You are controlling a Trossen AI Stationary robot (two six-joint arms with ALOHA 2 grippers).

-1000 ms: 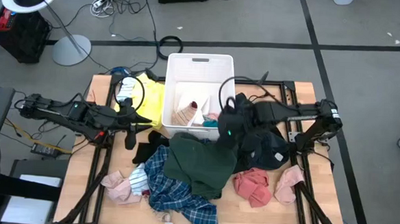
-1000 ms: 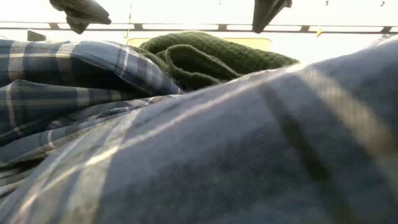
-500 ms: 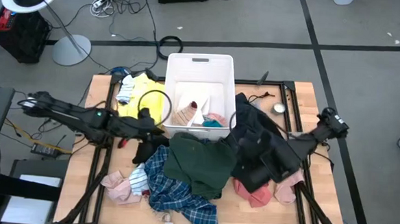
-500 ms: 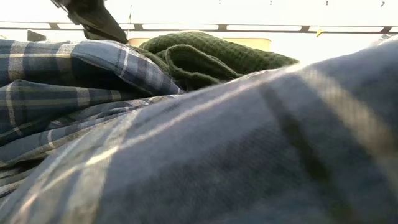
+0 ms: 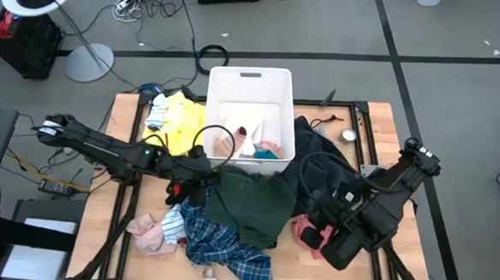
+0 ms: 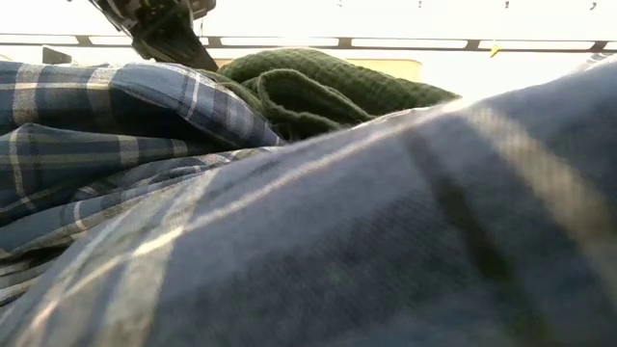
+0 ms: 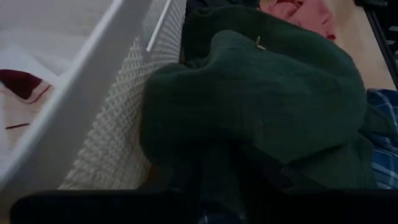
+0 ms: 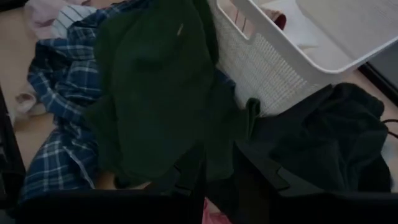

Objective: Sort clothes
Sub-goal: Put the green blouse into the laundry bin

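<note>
Centre of the high view: clothes (image 5: 229, 216) are heaped below the white basket (image 5: 250, 114). The left gripper (image 5: 198, 173) is set against the dark green garment (image 5: 247, 204), finger state unclear. The right gripper (image 5: 308, 218), lower right, likewise unclear.

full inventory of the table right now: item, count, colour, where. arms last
white slotted basket: 1, white, far middle of the table, holding a few small pieces in maroon, cream, pink and teal
dark green garment: 1, dark green, table centre, against the basket's near wall
blue plaid shirt: 1, blue and white, near edge, partly under the green garment
yellow garment: 1, yellow, left of the basket
black garment: 1, black, right of the basket
pink pieces: at least 2, pink, near left corner and under the right arm
left gripper: over the green garment's left edge
right gripper: high over the pink piece at the near right
</note>
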